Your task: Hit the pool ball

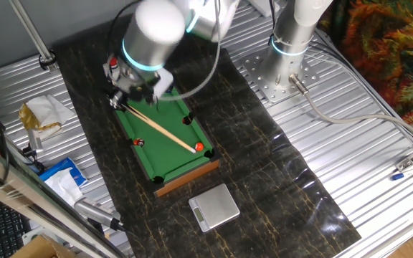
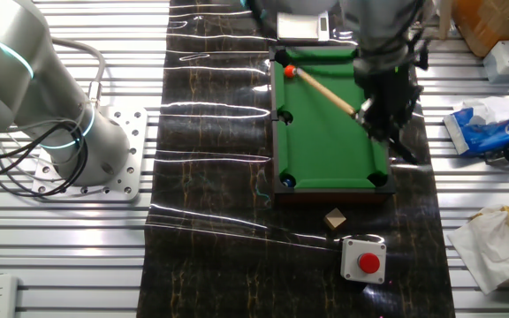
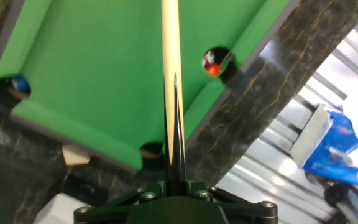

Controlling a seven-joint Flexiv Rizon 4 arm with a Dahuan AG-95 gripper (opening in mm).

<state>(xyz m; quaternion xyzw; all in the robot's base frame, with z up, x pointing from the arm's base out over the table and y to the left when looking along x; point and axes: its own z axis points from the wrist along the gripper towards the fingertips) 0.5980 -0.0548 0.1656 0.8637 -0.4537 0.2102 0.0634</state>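
The tool (image 1: 131,97) is seen pinching 1 end of a wooden cue stick (image 1: 162,127) over the green mini pool table (image 1: 165,154). The cue's far tip is seen touching the pool ball (image 1: 199,147), which lies beside a corner pocket

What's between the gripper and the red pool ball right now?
Only the cue stick the gripper holds, running across bare green felt to the red pool ball; clearest in one fixed view.
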